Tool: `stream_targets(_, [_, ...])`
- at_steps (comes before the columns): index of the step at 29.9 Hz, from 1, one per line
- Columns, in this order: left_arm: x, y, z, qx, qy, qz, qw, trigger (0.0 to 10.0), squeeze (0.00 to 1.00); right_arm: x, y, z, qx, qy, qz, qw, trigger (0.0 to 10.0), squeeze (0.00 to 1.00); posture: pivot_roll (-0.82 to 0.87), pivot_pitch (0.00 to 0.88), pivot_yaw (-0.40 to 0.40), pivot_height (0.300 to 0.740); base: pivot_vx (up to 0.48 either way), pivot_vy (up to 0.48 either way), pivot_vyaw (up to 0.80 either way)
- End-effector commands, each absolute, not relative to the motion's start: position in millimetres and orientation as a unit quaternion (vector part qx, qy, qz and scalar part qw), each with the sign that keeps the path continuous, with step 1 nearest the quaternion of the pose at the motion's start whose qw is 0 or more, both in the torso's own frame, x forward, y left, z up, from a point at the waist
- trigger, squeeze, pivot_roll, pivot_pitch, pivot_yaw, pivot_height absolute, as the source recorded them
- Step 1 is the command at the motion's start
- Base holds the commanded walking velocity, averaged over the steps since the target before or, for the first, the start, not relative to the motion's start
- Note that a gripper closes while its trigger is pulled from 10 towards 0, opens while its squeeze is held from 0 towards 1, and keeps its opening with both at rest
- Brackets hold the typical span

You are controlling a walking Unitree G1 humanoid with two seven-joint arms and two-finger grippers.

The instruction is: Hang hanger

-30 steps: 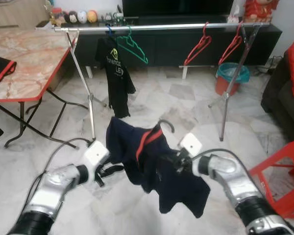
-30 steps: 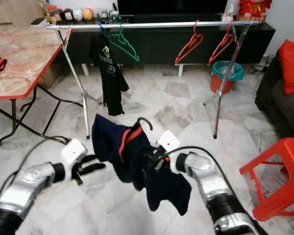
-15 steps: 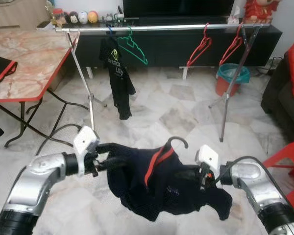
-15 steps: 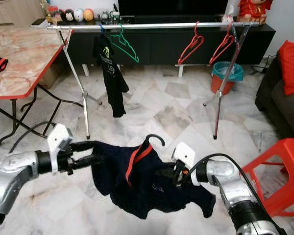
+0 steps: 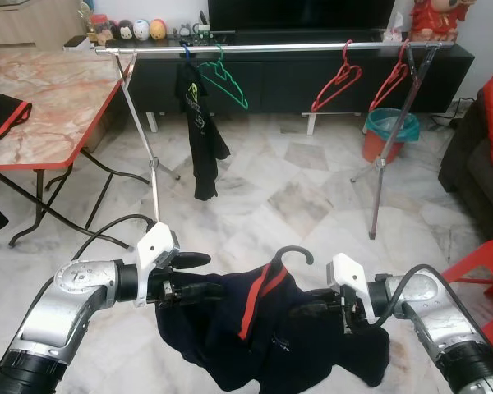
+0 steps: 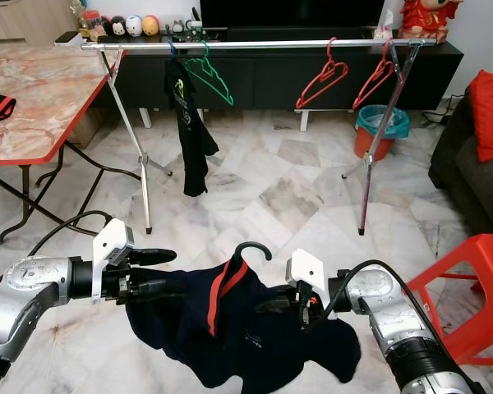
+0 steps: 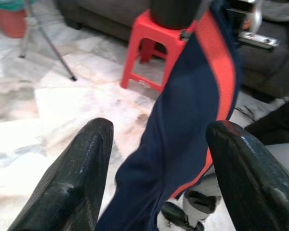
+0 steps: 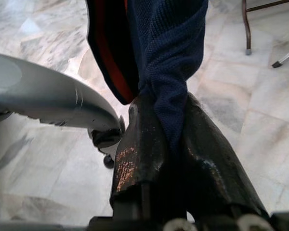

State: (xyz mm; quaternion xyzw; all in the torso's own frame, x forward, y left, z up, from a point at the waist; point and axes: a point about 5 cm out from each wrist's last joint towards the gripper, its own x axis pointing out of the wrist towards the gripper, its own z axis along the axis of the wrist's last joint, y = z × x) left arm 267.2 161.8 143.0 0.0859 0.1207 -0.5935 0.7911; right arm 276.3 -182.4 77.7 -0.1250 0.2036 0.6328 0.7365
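Note:
A navy shirt (image 5: 263, 328) with a red collar hangs on a black hanger, whose hook (image 5: 292, 250) sticks up above the collar. It is held low between my two arms, well short of the silver clothes rail (image 5: 271, 48). My right gripper (image 5: 312, 305) is shut on the shirt's right shoulder; the right wrist view shows navy fabric (image 8: 168, 72) pinched between its fingers (image 8: 135, 159). My left gripper (image 5: 193, 275) is open at the left shoulder. In the left wrist view its fingers (image 7: 77, 178) stand wide apart with the shirt (image 7: 188, 110) between them.
On the rail hang a black shirt (image 5: 199, 123), a green hanger (image 5: 226, 78) and two red hangers (image 5: 337, 78). A marble-topped table (image 5: 41, 98) stands on the left. On the right are a red stool (image 5: 485, 279) and a sofa, with a bin (image 5: 386, 131) behind the rail's leg.
The shirt went from hanging bunched off my right gripper to being stretched out between both arms. My left gripper came up to its left shoulder and now straddles the fabric.

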Motion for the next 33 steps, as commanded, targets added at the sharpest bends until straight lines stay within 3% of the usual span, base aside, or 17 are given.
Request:
stream_targets(1, [266.2, 159.2, 146.7, 0.092, 0.122, -0.612, 0.776, 10.0, 0.00, 278.1, -178.9, 85.0, -0.139, 0.186, 0.645, 0.728, 10.0, 0.00, -0.05, 0.000, 0.004, 0.740, 0.000, 0.000, 0.00])
stream_targets(6, [263.2, 155.0, 145.0, 0.076, 0.128, -0.632, 0.760, 10.0, 0.00, 278.2, -176.1, 86.2, -0.140, 0.184, 0.651, 0.723, 10.0, 0.00, -0.05, 0.000, 0.006, 0.740, 0.000, 0.000, 0.00])
stream_targets(7, [260.2, 151.2, 141.7, 0.070, 0.138, -0.646, 0.747, 10.0, 1.00, 278.3, -174.5, 86.5, -0.142, 0.183, 0.653, 0.721, 10.0, 0.00, -0.05, 0.000, 0.010, 0.740, 0.000, 0.000, 0.00])
stream_targets(16, [263.2, 138.3, 130.3, 0.082, 0.154, -0.651, 0.738, 10.0, 1.00, 277.5, -164.1, 99.9, -0.155, 0.155, 0.677, 0.703, 10.0, 0.00, -0.06, 0.014, 0.024, 0.740, 0.000, 0.000, 0.00])
stream_targets(17, [263.8, 138.1, 130.0, 0.082, 0.153, -0.650, 0.740, 10.0, 0.85, 277.4, -163.6, 100.3, -0.155, 0.154, 0.678, 0.702, 10.0, 0.00, -0.06, 0.016, 0.025, 0.740, 0.000, 0.000, 0.00])
stream_targets(18, [264.6, 138.0, 129.4, 0.082, 0.154, -0.647, 0.743, 10.0, 0.00, 277.0, -162.7, 100.5, -0.156, 0.154, 0.680, 0.700, 10.0, 0.00, -0.06, 0.016, 0.025, 0.740, 0.000, 0.000, 0.00])
stream_targets(33, [266.9, 134.3, 121.8, 0.069, 0.162, -0.638, 0.750, 10.0, 0.00, 278.5, -147.3, 107.3, -0.158, 0.135, 0.691, 0.692, 10.0, 0.00, -0.06, 0.024, 0.023, 0.740, 0.000, 0.000, 0.00])
